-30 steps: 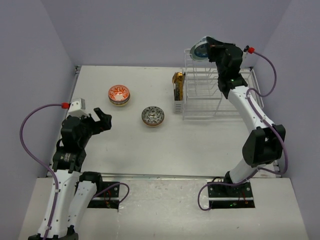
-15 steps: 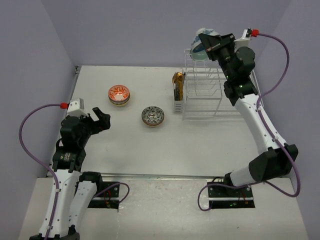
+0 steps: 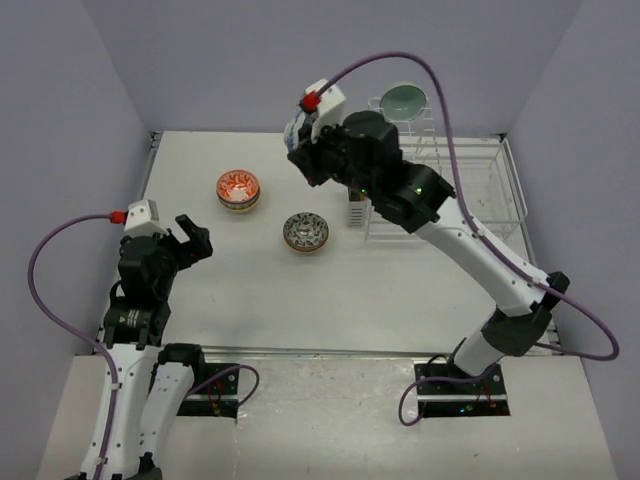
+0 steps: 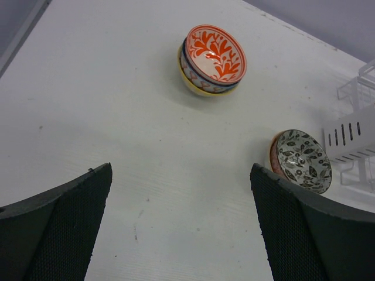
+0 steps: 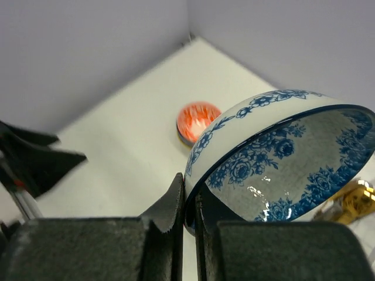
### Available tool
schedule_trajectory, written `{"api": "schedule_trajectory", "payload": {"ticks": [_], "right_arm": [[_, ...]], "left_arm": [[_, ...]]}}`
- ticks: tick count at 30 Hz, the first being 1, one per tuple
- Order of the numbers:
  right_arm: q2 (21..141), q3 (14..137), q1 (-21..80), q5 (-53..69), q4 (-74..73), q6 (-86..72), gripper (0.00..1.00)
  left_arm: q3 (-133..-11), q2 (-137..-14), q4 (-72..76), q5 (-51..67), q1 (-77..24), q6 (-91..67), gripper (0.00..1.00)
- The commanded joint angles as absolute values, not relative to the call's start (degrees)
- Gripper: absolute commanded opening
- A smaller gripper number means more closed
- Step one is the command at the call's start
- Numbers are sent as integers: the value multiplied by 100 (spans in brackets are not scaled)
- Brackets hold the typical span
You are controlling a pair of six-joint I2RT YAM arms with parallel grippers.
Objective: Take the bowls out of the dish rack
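My right gripper (image 3: 300,150) is shut on the rim of a white bowl with blue flowers (image 5: 281,155), held tilted in the air over the back middle of the table; its fingertips (image 5: 176,199) pinch the rim. In the top view the bowl (image 3: 292,131) barely shows past the wrist. A pale teal bowl (image 3: 404,100) stands upright in the white wire dish rack (image 3: 470,185). An orange-patterned bowl (image 3: 238,188) (image 4: 214,57) sits stacked on a yellowish one. A grey leaf-patterned bowl (image 3: 305,232) (image 4: 302,161) rests on the table. My left gripper (image 3: 190,238) (image 4: 181,222) is open and empty.
The white slotted base of the utensil holder (image 3: 355,213) stands at the rack's left side, and its gold-brown part (image 5: 351,202) shows under the held bowl. The right arm (image 3: 470,250) crosses in front of the rack. Grey walls enclose the table.
My right arm has lifted the blue-flowered bowl out of the rack and swung it left, over the back middle of the table. The left arm has barely moved.
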State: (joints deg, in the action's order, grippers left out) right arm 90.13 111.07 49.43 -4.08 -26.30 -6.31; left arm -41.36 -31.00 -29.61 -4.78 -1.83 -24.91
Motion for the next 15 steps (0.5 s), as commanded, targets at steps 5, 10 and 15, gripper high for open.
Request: {"api": "schedule_trajectory", "payload": {"ticks": [5, 10, 15], "right_arm": [[10166, 11092, 5458, -1775, -4657, 685, 0], [10994, 11469, 5546, -1819, -5342, 808, 0], [12030, 11961, 5634, -1793, -6011, 940, 0]], "left_arm": [[-4491, -2813, -3488, -1880, -97, -2926, 100], [-4430, -2812, -3375, -1688, -97, -2874, 100], [-4395, -2760, -3322, -1591, -97, -2821, 100]]}}
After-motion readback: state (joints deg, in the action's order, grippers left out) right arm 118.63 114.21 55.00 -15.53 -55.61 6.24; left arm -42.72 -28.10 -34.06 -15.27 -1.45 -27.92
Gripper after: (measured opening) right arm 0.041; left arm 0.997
